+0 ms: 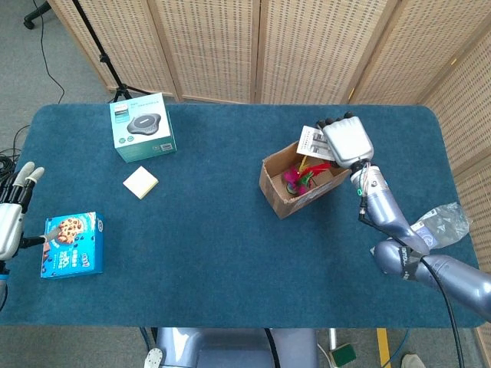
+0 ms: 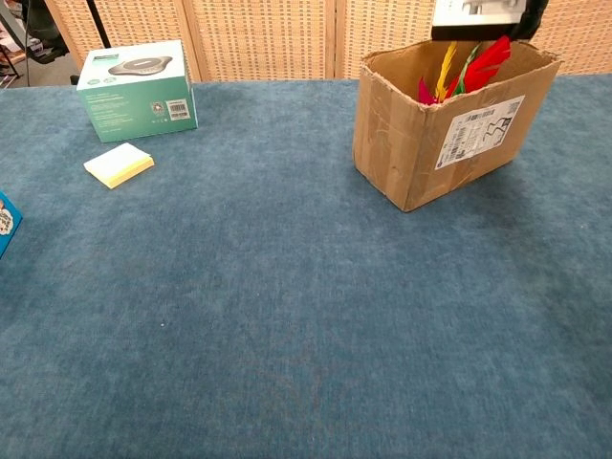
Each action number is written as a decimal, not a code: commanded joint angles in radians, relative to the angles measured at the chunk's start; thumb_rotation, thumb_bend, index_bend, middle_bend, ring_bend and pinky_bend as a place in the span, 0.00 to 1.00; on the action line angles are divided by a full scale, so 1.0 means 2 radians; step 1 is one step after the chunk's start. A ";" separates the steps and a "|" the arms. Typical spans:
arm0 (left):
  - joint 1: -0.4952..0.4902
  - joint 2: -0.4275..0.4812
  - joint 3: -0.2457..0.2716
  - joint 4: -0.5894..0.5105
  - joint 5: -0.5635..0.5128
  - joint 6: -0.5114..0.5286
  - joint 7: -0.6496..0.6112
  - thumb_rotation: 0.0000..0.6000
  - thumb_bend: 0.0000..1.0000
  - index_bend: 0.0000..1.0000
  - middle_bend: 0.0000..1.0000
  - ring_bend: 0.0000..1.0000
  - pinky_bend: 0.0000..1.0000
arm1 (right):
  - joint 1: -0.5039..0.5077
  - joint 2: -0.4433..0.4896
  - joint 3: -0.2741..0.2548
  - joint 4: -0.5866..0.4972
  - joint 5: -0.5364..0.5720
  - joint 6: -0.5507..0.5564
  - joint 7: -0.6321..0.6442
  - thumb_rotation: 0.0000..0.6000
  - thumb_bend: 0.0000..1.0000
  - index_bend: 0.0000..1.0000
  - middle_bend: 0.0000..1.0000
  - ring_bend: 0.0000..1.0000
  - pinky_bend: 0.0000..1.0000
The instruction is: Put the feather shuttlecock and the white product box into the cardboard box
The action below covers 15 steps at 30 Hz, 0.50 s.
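Right now the right hand (image 1: 347, 140) grips the white product box (image 1: 313, 142) just above the open cardboard box (image 1: 276, 184), with the feather shuttlecock (image 1: 298, 176) already inside. Over at the counter (image 1: 230, 253) edge, the left hand (image 1: 14, 211) rests released, fingers apart.

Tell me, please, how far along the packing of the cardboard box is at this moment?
Done: the feather shuttlecock already sits inside the cardboard box, its colored feathers poking above the rim. In hand: the right hand holds the white product box just above the carton's open top. Left: lowering it in and letting go. The left hand rests idle at the table edge.
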<state>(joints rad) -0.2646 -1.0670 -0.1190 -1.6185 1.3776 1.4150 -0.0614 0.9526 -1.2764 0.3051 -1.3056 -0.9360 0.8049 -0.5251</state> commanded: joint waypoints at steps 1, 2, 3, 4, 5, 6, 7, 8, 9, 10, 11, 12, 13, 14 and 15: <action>0.000 0.000 -0.001 0.001 0.000 -0.002 0.000 1.00 0.00 0.00 0.00 0.00 0.00 | 0.007 0.000 -0.018 0.014 -0.025 -0.001 -0.021 1.00 0.39 0.56 0.65 0.60 0.30; -0.001 0.000 -0.002 0.001 -0.001 -0.004 0.000 1.00 0.00 0.00 0.00 0.00 0.00 | 0.011 0.002 -0.032 0.023 -0.052 0.004 -0.037 1.00 0.39 0.57 0.65 0.60 0.30; -0.001 0.000 -0.002 0.002 -0.002 -0.005 -0.001 1.00 0.00 0.00 0.00 0.00 0.00 | 0.013 0.001 -0.039 0.029 -0.071 0.009 -0.043 1.00 0.39 0.57 0.65 0.60 0.30; -0.001 0.000 -0.002 0.002 -0.002 -0.006 -0.001 1.00 0.00 0.00 0.00 0.00 0.00 | 0.013 0.001 -0.046 0.036 -0.091 0.015 -0.043 1.00 0.39 0.59 0.65 0.60 0.30; -0.001 0.000 -0.003 0.003 -0.002 -0.007 -0.001 1.00 0.00 0.00 0.00 0.00 0.00 | 0.014 0.001 -0.052 0.041 -0.107 0.018 -0.044 1.00 0.39 0.59 0.65 0.59 0.30; -0.001 -0.001 -0.003 0.003 -0.003 -0.008 -0.001 1.00 0.00 0.00 0.00 0.00 0.00 | 0.015 0.001 -0.058 0.046 -0.120 0.020 -0.045 1.00 0.39 0.59 0.65 0.59 0.30; -0.001 -0.001 -0.004 0.003 -0.004 -0.009 -0.001 1.00 0.00 0.00 0.00 0.00 0.00 | 0.015 0.001 -0.062 0.050 -0.129 0.021 -0.044 1.00 0.39 0.59 0.64 0.59 0.30; -0.001 -0.001 -0.005 0.004 -0.004 -0.010 -0.001 1.00 0.00 0.00 0.00 0.00 0.00 | 0.016 0.001 -0.067 0.054 -0.139 0.021 -0.044 1.00 0.39 0.59 0.62 0.57 0.30; -0.001 -0.001 -0.005 0.004 -0.005 -0.011 0.000 1.00 0.00 0.00 0.00 0.00 0.00 | 0.017 0.002 -0.072 0.057 -0.147 0.019 -0.047 1.00 0.38 0.57 0.59 0.54 0.30; -0.001 -0.001 -0.006 0.004 -0.005 -0.011 0.000 1.00 0.00 0.00 0.00 0.00 0.00 | 0.017 0.004 -0.080 0.061 -0.154 0.014 -0.055 1.00 0.37 0.50 0.51 0.48 0.30; -0.001 -0.001 -0.006 0.004 -0.005 -0.012 0.000 1.00 0.00 0.00 0.00 0.00 0.00 | 0.017 0.006 -0.084 0.060 -0.154 0.010 -0.062 1.00 0.36 0.39 0.38 0.37 0.29; -0.001 -0.001 -0.006 0.004 -0.005 -0.012 0.000 1.00 0.00 0.00 0.00 0.00 0.00 | 0.016 0.009 -0.086 0.055 -0.151 0.007 -0.071 1.00 0.34 0.30 0.29 0.28 0.28; -0.001 -0.001 -0.006 0.004 -0.005 -0.012 0.000 1.00 0.00 0.00 0.00 0.00 0.00 | 0.015 0.010 -0.086 0.052 -0.149 0.007 -0.074 1.00 0.29 0.16 0.15 0.16 0.24; -0.001 -0.001 -0.007 0.004 -0.005 -0.012 0.000 1.00 0.00 0.00 0.00 0.00 0.00 | 0.015 0.011 -0.087 0.048 -0.149 0.009 -0.080 1.00 0.22 0.06 0.05 0.06 0.19; -0.001 -0.001 -0.007 0.004 -0.005 -0.013 0.001 1.00 0.00 0.00 0.00 0.00 0.00 | 0.014 0.012 -0.088 0.045 -0.151 0.014 -0.086 1.00 0.16 0.02 0.02 0.03 0.17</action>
<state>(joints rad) -0.2660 -1.0695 -0.1321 -1.6110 1.3683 1.3889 -0.0599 0.9812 -1.2586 0.1361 -1.2072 -1.2348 0.8284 -0.6823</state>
